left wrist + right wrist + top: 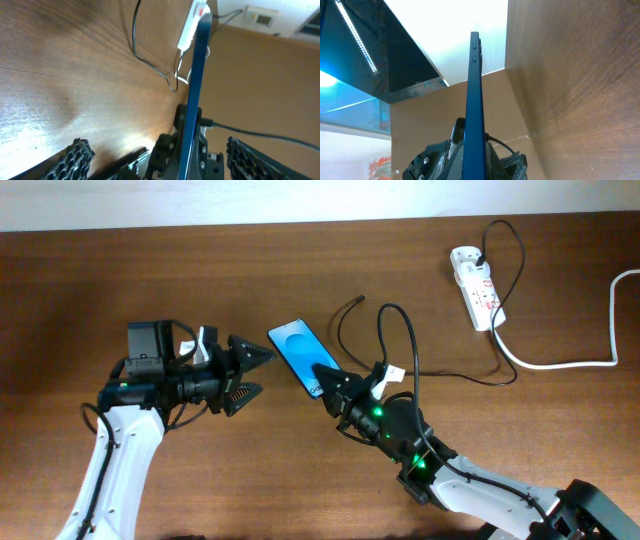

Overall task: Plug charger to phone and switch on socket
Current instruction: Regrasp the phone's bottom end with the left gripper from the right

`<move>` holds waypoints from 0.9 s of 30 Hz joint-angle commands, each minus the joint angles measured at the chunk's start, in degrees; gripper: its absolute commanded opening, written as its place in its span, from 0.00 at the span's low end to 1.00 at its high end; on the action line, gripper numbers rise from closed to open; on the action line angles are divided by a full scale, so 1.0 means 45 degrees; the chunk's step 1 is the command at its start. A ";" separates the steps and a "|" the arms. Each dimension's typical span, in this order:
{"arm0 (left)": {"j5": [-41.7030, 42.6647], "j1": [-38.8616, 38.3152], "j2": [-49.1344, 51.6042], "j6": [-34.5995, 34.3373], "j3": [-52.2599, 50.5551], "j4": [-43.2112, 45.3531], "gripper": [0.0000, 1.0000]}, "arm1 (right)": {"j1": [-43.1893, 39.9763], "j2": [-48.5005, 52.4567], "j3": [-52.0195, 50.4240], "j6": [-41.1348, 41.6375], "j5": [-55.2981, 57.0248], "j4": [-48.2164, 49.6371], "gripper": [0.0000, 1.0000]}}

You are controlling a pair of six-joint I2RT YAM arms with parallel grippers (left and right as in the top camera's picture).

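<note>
Closest up, the right fingers [326, 381] are clamped on the lower end of the phone [298, 348], and its long axis runs up-left away from them. The left fingers [258, 372] are spread wide just beside its left edge. The charger tip [360, 299] lies on the surface just past the phone, with bare wood around it. The socket [476, 286] is well off to the right.

Brown wood-grain table [90, 270], white backdrop [200, 198]

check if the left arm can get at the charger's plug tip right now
Probably yes, with a detour. The left gripper is open and empty, but the phone, held by the right gripper, lies between it and the charger's plug tip. Passing beyond the phone's far end looks free.
</note>
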 commanded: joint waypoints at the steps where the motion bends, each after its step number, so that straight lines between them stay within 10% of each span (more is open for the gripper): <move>1: -0.0646 -0.0447 0.0044 -0.1812 0.0005 0.0772 0.88 | 0.0495 -0.0112 0.0262 0.0767 0.0228 0.0243 0.05; 27: -0.1865 -0.1894 0.0044 -0.4478 0.0005 0.1729 0.60 | 0.1719 -0.0112 0.0627 0.3094 0.1073 -0.0321 0.04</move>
